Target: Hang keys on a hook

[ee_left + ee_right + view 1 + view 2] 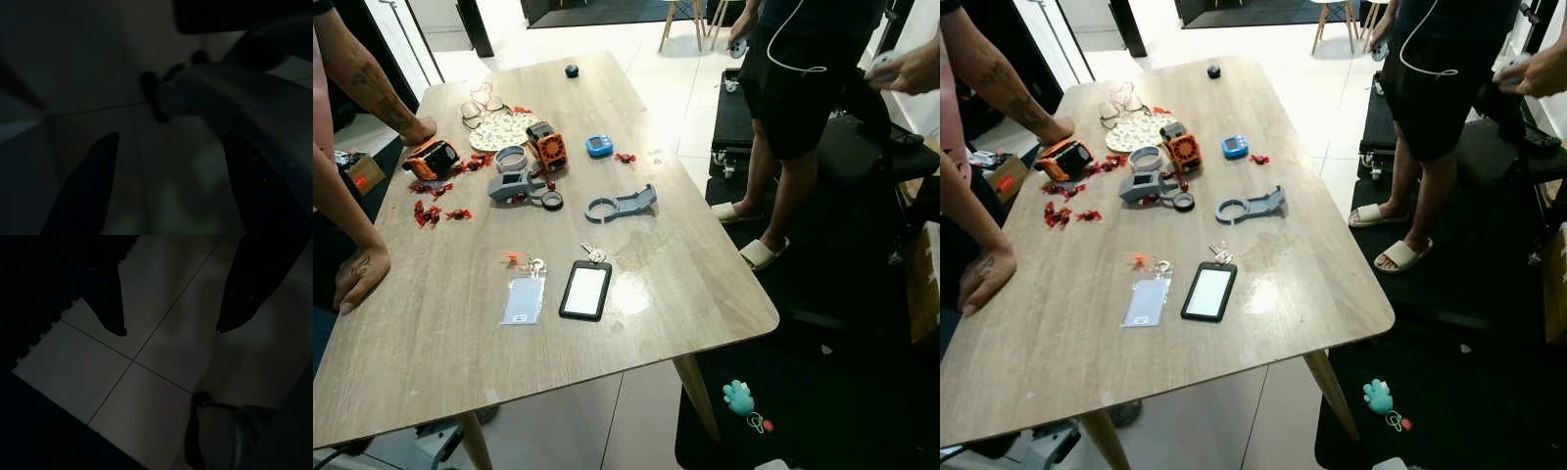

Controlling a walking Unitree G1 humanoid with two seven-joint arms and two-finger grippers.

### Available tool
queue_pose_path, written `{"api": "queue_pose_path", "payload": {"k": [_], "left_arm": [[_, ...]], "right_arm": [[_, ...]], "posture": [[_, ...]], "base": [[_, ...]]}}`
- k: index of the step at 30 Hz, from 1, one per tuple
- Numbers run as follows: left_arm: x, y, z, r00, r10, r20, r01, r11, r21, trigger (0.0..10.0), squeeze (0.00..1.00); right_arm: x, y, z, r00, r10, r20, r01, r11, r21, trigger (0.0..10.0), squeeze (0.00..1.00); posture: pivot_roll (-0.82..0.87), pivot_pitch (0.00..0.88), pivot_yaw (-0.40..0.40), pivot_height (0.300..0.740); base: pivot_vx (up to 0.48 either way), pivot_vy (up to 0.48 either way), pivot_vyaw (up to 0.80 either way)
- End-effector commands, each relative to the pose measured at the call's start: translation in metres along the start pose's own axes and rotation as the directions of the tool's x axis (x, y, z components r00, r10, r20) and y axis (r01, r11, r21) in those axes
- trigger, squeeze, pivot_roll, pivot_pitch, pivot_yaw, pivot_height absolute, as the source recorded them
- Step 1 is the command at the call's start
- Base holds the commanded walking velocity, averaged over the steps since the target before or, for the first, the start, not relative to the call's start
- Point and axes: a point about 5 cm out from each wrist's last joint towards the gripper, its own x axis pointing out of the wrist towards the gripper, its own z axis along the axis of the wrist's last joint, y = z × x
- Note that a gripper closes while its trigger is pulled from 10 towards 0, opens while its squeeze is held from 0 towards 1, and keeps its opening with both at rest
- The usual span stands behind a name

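A small bunch of keys (594, 254) lies on the wooden table (431, 343), near its middle, just above a black phone (585, 290). A grey plastic hook piece with a ring end (622, 205) lies flat a little farther back. Both arms hang low below the table. In the dim left wrist view my left gripper (171, 196) is open, nothing between its fingers. My right gripper (171, 330) is open too, above pale floor tiles beside a dark mat's edge.
A clear badge holder (524, 299) lies left of the phone. Farther back are a grey tool (514, 186), tape rolls, an orange gadget (548, 147), a blue timer (599, 146) and red scraps. A person's hand (360, 277) rests on the left edge. Another person (793, 98) stands at the right.
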Motion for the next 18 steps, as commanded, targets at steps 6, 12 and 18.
{"api": "queue_pose_path", "payload": {"k": [6,12,18], "left_arm": [[-0.041,0.004,0.008,0.955,-0.280,-0.099,0.287,0.956,0.065,10.0,0.00],[-0.051,0.000,0.022,0.907,-0.392,-0.151,0.413,0.898,0.151,10.0,0.00],[-0.062,-0.014,0.053,0.883,-0.461,-0.095,0.468,0.841,0.270,10.0,0.00]], "right_arm": [[0.000,0.004,-0.002,1.000,0.013,-0.006,-0.013,1.000,0.005,10.0,0.00],[0.000,0.003,-0.003,1.000,0.011,-0.009,-0.011,1.000,0.003,10.0,0.00],[0.000,0.001,-0.003,1.000,0.011,-0.008,-0.011,1.000,-0.001,10.0,0.00]], "posture": [[-0.14,0.081,0.126,0.740],[-0.14,0.085,0.122,0.740],[-0.13,0.085,0.120,0.740]], "base": [[0.000,0.000,0.00],[0.000,0.000,0.00],[0.000,0.000,0.00]]}}
